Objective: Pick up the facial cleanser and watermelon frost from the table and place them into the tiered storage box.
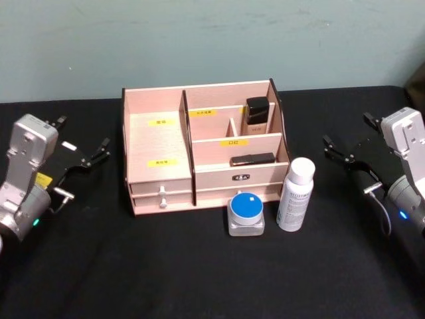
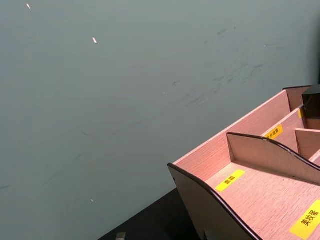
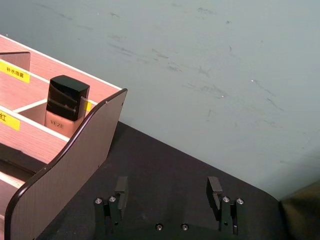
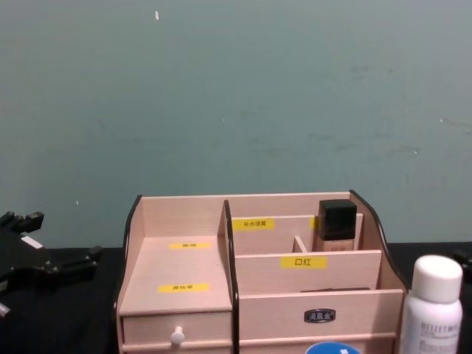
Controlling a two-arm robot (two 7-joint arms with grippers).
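1. Tiered storage box [image 1: 156,143] at mid-table on black cloth [image 1: 199,279], white-knobbed drawer facing the robot.
2. White bottle [image 1: 295,195] upright just beside the box's front right corner. Blue-lidded jar [image 1: 246,212] just in front of the box, left of the bottle, with a slight gap between the two. Neither in any compartment.
3. Left gripper [image 1: 85,133] off the box's left side, jaws spread wide with nothing between them. Bottle and jar well apart from it, across the box front.
4. Right gripper [image 3: 168,195] off the box's right side, jaws wide and empty. Seen from the wrist, fingers [image 3: 121,192] pointing past the box's curved black-edged side. Bottle between this gripper and the box, nearer the robot, clear of the jaws. Jar farther still.
5. Inside the box: dark-capped bottle [image 1: 257,113] upright in the rear right compartment; a dark flat item [image 1: 252,159] lying in the tier in front of it.
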